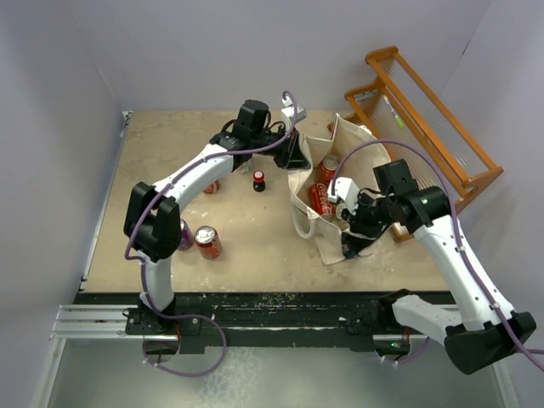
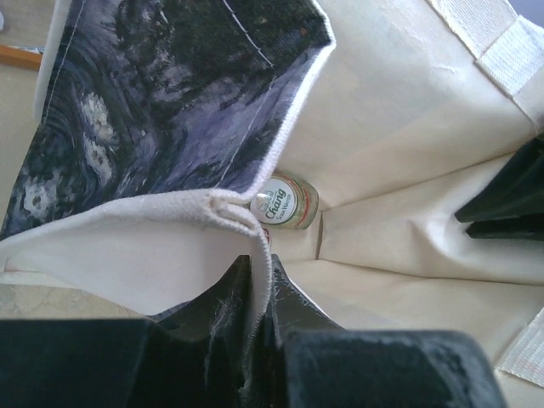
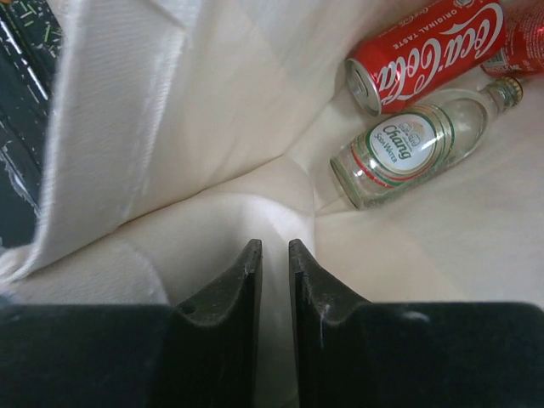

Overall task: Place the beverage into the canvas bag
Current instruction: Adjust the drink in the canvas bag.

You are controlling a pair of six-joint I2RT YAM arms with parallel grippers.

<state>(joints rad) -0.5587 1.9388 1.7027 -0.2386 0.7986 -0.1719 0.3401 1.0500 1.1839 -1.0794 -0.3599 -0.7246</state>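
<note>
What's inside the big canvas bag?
A red Coca-Cola can and a clear Chang bottle lie inside the canvas bag. Folded cloth hides the rest of its bottom.

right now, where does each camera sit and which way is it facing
top external: above and behind the bases, looking down at the table and canvas bag; both arms show.
left wrist: on the left arm, looking into the bag; left pincer clamps its rim.
right wrist: on the right arm, looking into the bag; right pincer is empty.
shared: both wrist views see the Chang bottle.
</note>
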